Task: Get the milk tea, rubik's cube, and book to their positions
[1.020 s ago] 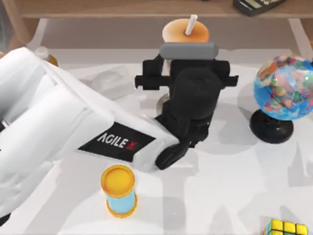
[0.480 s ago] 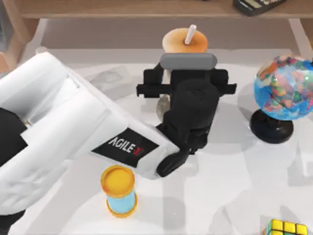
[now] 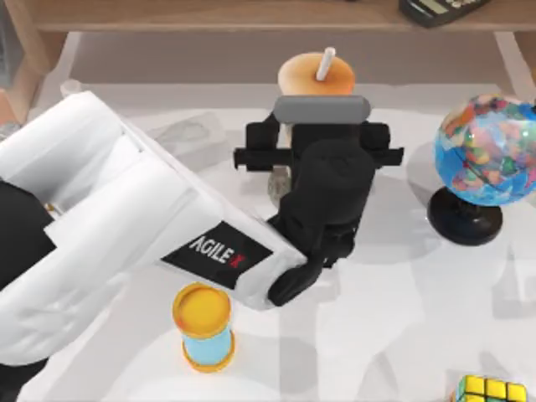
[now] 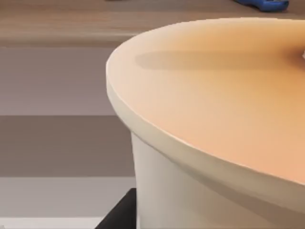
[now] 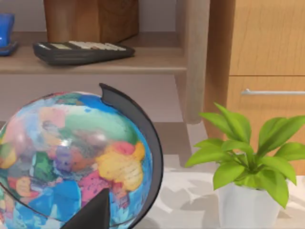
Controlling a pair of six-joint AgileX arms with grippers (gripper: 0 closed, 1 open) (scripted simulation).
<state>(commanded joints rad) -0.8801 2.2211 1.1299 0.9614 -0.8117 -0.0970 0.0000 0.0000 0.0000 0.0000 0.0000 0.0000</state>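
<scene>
Left gripper (image 3: 318,146): placed at the milk tea (image 3: 316,74), its black body spread to both sides of the cup just under the lid. Whether the fingers are clamped or still apart cannot be told; the tips are hidden beneath the wrist.
Milk tea: seen near the back middle of the table, orange-tan lid up, white straw (image 3: 325,62) upright. In the left wrist view the lid (image 4: 224,95) is pressed up close to the camera.
Step in hand: judged to be the grasp on the cup, or the lift just after it.
Doing it well: the cup should be held level and gripped low enough that the lid is not squeezed off; the lift is best made straight, since a tall cup tips easily.
Rubik's cube (image 3: 490,390): left waiting at the near right corner, well apart from the cup.
Right arm: parked off to the right; its gripper state cannot be told, and its wrist view faces the globe (image 5: 71,157).
Table (image 3: 402,293): pale, with a blue cylinder (image 3: 203,327) near the front and the globe at the right.
Room: a wooden shelf (image 5: 143,59) carrying a dark keypad (image 5: 81,51), a cabinet, and a potted plant (image 5: 248,157).
</scene>
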